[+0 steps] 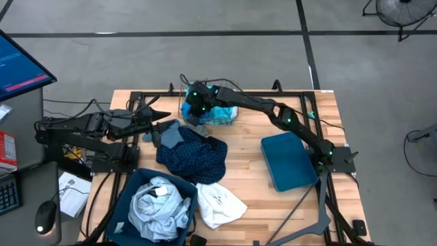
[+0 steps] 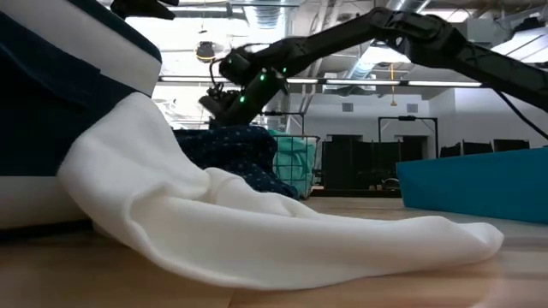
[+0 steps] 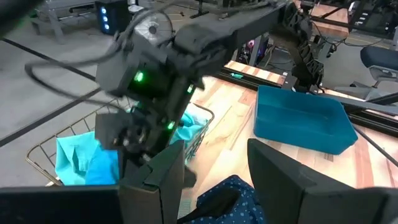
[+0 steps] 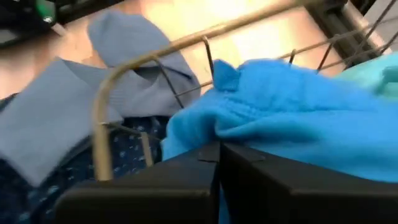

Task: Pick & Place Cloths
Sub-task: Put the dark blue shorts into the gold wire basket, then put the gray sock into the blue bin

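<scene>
Now right fingers (image 4: 217, 152) clenched on bright blue cloth (image 4: 280, 106) over gold basket; left fingers (image 3: 214, 171) parted, empty, waiting above navy dotted cloth (image 3: 233, 196).

My two arms are matte black, built of slim tubular links joined by chunky housings. Small green lights glow on the right arm's (image 1: 273, 109) joints and wrist. Loose black cables loop off that wrist. The left arm's (image 1: 89, 126) fingers (image 3: 155, 180) are flat, dark, blocky plates.

Soft matt cloths (image 1: 191, 154), gold wire basket (image 4: 124, 74), smooth plastic bin (image 1: 290, 160), wooden table (image 1: 246, 171).
</scene>
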`<action>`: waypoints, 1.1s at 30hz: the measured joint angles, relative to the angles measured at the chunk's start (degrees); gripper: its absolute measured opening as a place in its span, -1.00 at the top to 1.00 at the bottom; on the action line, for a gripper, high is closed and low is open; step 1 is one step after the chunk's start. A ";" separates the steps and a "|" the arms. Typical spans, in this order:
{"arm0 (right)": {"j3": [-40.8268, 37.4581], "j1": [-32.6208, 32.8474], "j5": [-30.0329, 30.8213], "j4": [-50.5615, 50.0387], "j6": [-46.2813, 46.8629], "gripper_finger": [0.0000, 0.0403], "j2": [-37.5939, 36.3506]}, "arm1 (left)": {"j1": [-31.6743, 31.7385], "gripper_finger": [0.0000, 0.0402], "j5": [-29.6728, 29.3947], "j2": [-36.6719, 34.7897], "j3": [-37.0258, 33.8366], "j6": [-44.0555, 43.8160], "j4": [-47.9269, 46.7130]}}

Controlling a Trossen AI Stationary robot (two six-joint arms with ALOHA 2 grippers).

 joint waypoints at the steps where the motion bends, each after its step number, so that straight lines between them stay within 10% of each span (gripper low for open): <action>1: -0.02 -0.01 0.03 -0.05 -0.46 1.00 -1.03 | 0.00 0.21 0.00 -0.01 0.00 0.01 -0.08; 20: 0.11 3.36 0.17 -18.27 -5.48 0.89 -35.77 | 0.71 -0.16 0.40 17.09 -0.02 -3.98 -13.27; 33: 0.09 15.10 7.11 -31.89 -3.29 0.90 -45.84 | 11.90 -0.27 14.23 23.27 -12.20 -12.11 -8.38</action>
